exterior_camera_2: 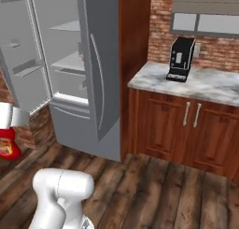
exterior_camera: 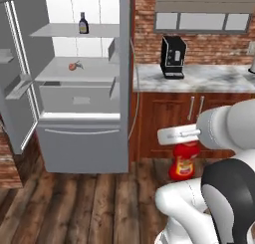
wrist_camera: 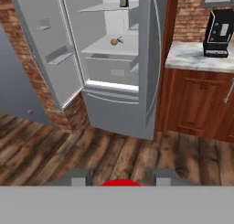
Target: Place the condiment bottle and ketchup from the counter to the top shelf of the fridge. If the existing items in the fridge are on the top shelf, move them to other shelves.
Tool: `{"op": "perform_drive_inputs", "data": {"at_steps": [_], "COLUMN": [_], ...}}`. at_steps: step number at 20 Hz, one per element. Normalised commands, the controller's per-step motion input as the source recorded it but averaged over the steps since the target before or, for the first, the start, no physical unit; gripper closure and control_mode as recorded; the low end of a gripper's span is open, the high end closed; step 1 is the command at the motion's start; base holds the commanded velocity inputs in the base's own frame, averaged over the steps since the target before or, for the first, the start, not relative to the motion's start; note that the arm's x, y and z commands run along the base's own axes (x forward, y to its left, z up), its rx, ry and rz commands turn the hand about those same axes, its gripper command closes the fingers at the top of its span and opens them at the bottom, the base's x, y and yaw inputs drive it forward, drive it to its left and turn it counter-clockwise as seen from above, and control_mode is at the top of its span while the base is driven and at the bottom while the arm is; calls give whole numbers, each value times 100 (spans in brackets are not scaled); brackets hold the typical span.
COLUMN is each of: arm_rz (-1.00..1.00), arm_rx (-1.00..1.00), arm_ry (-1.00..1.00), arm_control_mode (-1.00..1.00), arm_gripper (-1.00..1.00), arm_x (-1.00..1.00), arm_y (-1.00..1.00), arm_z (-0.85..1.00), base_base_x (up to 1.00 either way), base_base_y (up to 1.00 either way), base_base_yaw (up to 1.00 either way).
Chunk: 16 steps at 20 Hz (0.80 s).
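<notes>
My gripper point(exterior_camera: 185, 144) is shut on the ketchup point(exterior_camera: 183, 162), a red bottle hanging upright below the hand, over the wooden floor in front of the counter point(exterior_camera: 214, 79). In the hand view its red cap point(wrist_camera: 121, 183) shows between the fingertips point(wrist_camera: 78, 177). The ketchup point(exterior_camera_2: 6, 146) also shows at the left edge of the right base view. The fridge point(exterior_camera: 84, 138) stands open to the left. The dark condiment bottle point(exterior_camera: 83, 23) stands upright on the top shelf point(exterior_camera: 60, 32). A red-orange fruit point(exterior_camera: 73, 66) and a thin dark sprig lie on the shelf below.
A black coffee machine point(exterior_camera: 173, 57) stands on the counter right of the fridge. The left fridge door point(exterior_camera: 20, 78) is swung wide open, its bins facing in. The right door point(exterior_camera_2: 100, 69) stands between the shelves and the cabinets point(exterior_camera: 169, 118).
</notes>
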Motion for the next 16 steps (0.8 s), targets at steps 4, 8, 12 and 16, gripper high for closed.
{"op": "perform_drive_inputs", "data": {"at_steps": [4, 8, 12, 16], "arm_rz": [0, 0, 0, 0], "arm_rx": [0, 0, 0, 0], "arm_ry": [0, 0, 0, 0], "arm_control_mode": [100, 100, 100, 100], "arm_gripper": [100, 100, 100, 100], "arm_x": [0, 0, 0, 0], "arm_y": [0, 0, 0, 0], "arm_z": [0, 0, 0, 0], "base_base_x": [21, 80, 96, 96], "base_base_y": [100, 90, 49, 16], "base_base_yaw": [0, -1, -9, -12]}}
